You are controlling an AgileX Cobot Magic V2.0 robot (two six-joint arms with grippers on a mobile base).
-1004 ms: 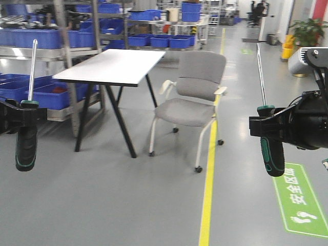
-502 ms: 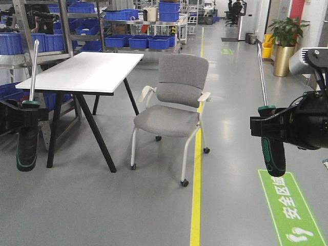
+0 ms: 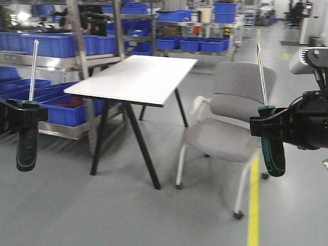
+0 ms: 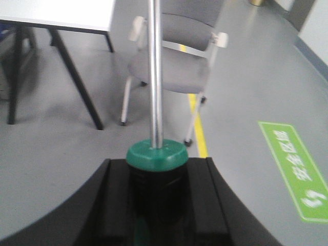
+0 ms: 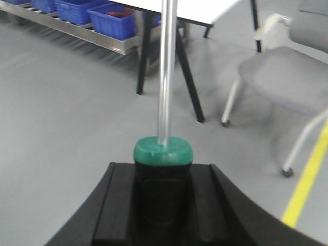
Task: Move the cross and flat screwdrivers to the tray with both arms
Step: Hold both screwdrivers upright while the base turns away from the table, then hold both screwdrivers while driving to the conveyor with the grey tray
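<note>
Frontally, left fingers (image 3: 10,115) pinching left screwdriver (image 3: 26,148), right fingers (image 3: 256,125) pinching right screwdriver (image 3: 273,156), black handles (image 3: 275,163) partly visible in wrist views

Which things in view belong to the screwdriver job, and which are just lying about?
Job: left screwdriver in left hand; right screwdriver in right hand; tray not in view.
Just there: white table, grey chair, blue bins, yellow floor line.
</note>
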